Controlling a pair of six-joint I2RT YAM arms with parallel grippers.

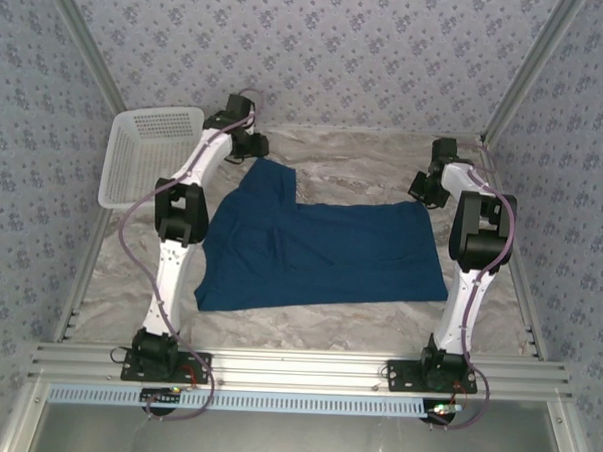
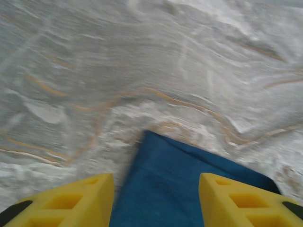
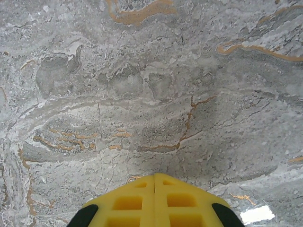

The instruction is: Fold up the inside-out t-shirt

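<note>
The inside-out t-shirt lies spread flat in the middle of the desk, with one narrower part reaching toward the upper left of the top view. It looks soft, light and limp. It should sag from any pinch and drag on the marbled surface rather than slide as a sheet, so a corner or a hem edge is the best place to take hold, with both layers pinched together.

The left fingers stand apart at that upper-left part. In the left wrist view a blue corner lies below and between them, and they are not clamped on it. The right fingers are closed on the shirt's upper right corner.

Bare desk lies open along the top centre and in a strip under the shirt's lower edge. The white basket crowds the upper left, and the left arm runs beside the shirt's left edge.
</note>
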